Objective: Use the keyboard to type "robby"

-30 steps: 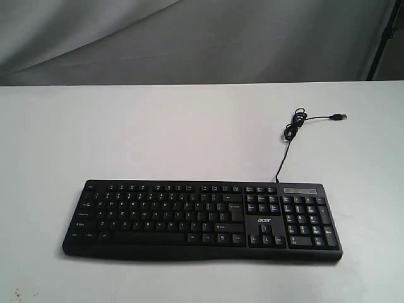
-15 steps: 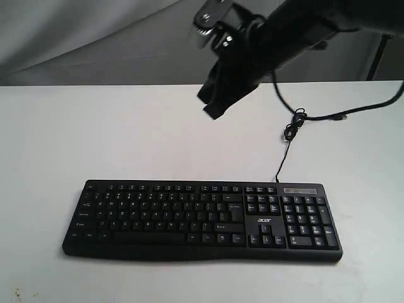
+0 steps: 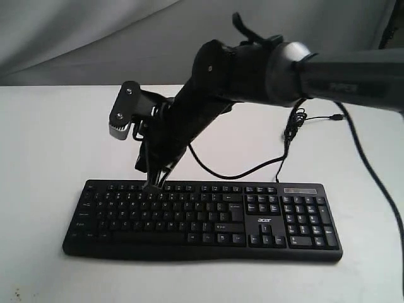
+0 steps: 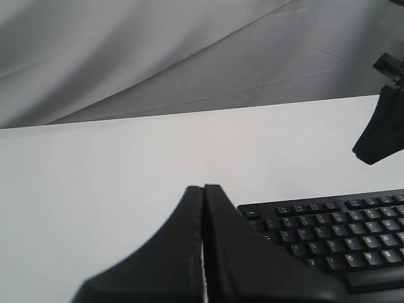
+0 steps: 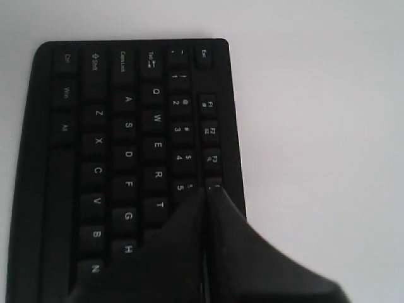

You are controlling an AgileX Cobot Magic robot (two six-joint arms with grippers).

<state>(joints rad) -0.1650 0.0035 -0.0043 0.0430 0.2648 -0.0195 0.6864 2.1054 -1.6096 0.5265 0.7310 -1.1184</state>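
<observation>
The black keyboard point(image 3: 202, 218) lies along the near part of the white table, its acer logo point(image 3: 264, 219) right of the letter keys. My right arm reaches across the middle, and my right gripper point(image 3: 151, 185) is shut, its tips down at the top key rows on the keyboard's left half. In the right wrist view the shut right gripper point(image 5: 206, 188) points at the function row beside the 5 key of the keyboard point(image 5: 126, 158). My left gripper point(image 4: 203, 187) is shut and holds nothing, off the left end of the keyboard point(image 4: 328, 233); the exterior view does not show it.
The keyboard's thin cable point(image 3: 293, 126) runs back over the table to a loose coil and USB plug point(image 3: 339, 117). The right arm's own cable point(image 3: 233, 172) hangs low over the keyboard's back edge. A grey cloth backdrop point(image 3: 76, 38) stands behind the table.
The right arm came into view from the upper right, swung left and down, and its shut tips now sit at the keyboard's top-left key rows. The keyboard has not moved.
</observation>
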